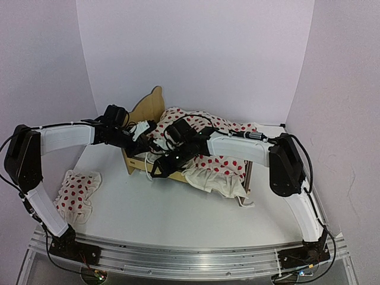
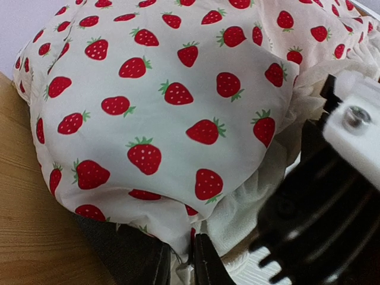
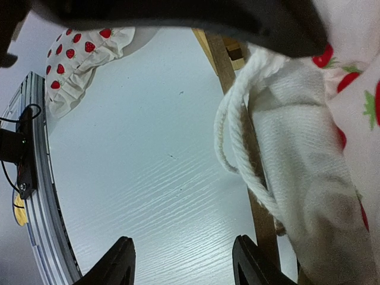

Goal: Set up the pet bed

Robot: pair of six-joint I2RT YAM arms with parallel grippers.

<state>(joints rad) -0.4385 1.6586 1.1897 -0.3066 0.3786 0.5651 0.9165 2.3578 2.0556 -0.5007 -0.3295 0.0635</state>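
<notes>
The light plywood pet bed [image 1: 148, 108] with its scalloped headboard stands mid-way across the white table [image 1: 154, 208], draped in a cream ruffled cloth [image 1: 217, 163] printed with red strawberries. The left gripper [image 2: 183, 266], at the headboard end, has its fingers nearly together, nipping the cloth's hem. The right gripper [image 3: 184, 261] hangs beside the bed's near rail, fingers wide apart and nothing between them.

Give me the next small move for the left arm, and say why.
Probably pull the pinched hem gently toward the headboard. The left gripper is closed on the strawberry cloth at its edge. The cloth lies bunched in a hump on the pet bed, and the right gripper is open beside it, holding nothing.
</notes>
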